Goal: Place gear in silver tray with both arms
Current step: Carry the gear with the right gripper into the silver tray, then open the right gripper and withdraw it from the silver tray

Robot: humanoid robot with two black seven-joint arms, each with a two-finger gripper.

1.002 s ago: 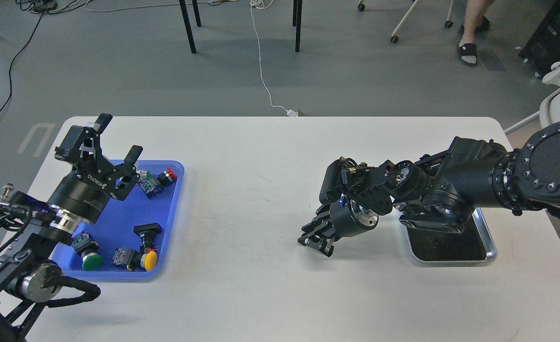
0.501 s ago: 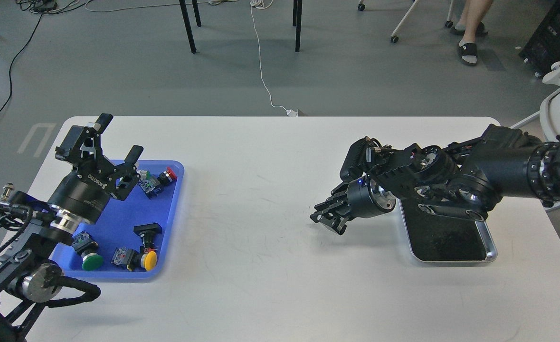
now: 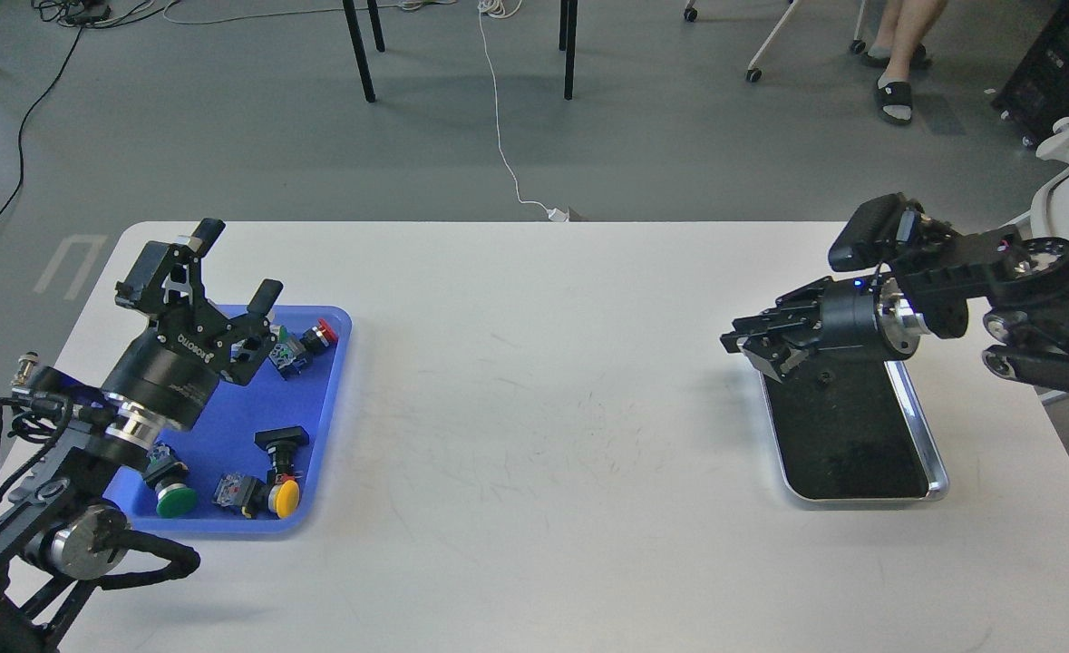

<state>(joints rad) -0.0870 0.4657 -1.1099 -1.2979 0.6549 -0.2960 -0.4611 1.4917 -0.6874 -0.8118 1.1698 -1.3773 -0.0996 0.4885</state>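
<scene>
Worktop (image 3: 534, 381): white, rounded corners; carries two trays, bare stretch between them.
Silver tray (image 3: 937, 472): one, right side of worktop, long axis running near to far; dark floor, shiny rim; nothing seen lying in it.
Blue tray (image 3: 226, 426): one, left side of worktop, well apart from the silver tray.
Blue tray contents: push-button parts, about six visible; one green cap (image 3: 176, 500) and one yellow cap (image 3: 287, 495) at the near edge, one red cap (image 3: 324, 332) and one green-topped part at the far corner, one black-headed part (image 3: 281, 439) mid-tray; some partly hidden by the left arm.
Left arm (image 3: 90, 472): enters from lower left, lies over the near-left part of the blue tray.
Left gripper (image 3: 232, 268): above the far-left part of the blue tray, pointing up and away; jaws spread wide, nothing between them.
Right arm (image 3: 1042, 308): enters from the right edge, above the worktop.
Right gripper (image 3: 752, 343): over the far-left end of the silver tray, pointing left; jaws dark and seen at an angle, gap cannot be told; no object seen in them.
Obstructions: right gripper covers the silver tray's far end.
Surroundings: grey floor, white cable (image 3: 498, 118), black cable at left, chair legs, one sandalled foot (image 3: 895, 95) at far right.
</scene>
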